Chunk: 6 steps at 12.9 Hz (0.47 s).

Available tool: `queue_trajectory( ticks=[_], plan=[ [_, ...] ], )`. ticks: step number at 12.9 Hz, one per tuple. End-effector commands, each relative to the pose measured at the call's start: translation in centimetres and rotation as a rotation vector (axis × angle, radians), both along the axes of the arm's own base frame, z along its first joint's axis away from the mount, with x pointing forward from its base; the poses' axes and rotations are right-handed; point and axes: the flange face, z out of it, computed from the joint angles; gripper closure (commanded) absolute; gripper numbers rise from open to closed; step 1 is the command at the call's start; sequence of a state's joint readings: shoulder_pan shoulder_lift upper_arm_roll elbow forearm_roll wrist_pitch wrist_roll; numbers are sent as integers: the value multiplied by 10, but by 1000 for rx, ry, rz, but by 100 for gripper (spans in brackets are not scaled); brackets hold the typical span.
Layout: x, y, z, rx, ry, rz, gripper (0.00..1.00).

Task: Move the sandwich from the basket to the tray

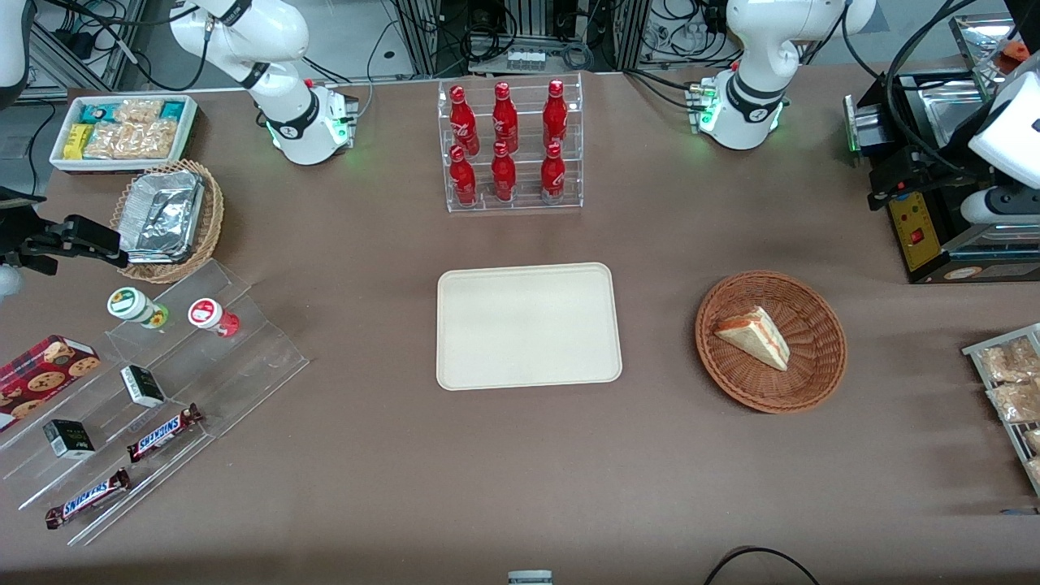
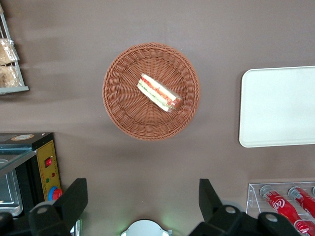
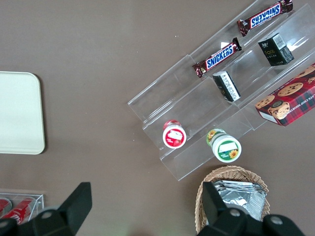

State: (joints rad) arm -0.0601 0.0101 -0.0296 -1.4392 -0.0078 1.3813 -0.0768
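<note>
I see the sandwich [image 1: 756, 335] [image 2: 159, 92] lying in the basket [image 1: 771, 341] [image 2: 123, 105], filling stripe up. The basket sits beside the tray [image 1: 528, 325] [image 2: 278, 105], apart from it, toward the working arm's end of the table [image 1: 520, 471]. The tray holds nothing. My gripper [image 2: 142, 199] hangs high above the table near the basket, fingers [image 2: 74, 196] spread wide, gripping nothing. A bottle rack [image 1: 510, 146] stands farther from the camera than the tray.
</note>
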Motion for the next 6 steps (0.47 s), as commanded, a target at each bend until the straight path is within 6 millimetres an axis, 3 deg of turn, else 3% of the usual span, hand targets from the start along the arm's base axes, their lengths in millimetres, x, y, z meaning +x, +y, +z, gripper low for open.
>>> queue_trajectory(
  ticks=[1, 3, 6],
  plan=[
    [2, -1, 4, -9, 0, -16, 0],
    [8, -3, -5, -6, 9, -18, 0],
    [23, 0, -57, 15, 53, 6, 0]
  ],
)
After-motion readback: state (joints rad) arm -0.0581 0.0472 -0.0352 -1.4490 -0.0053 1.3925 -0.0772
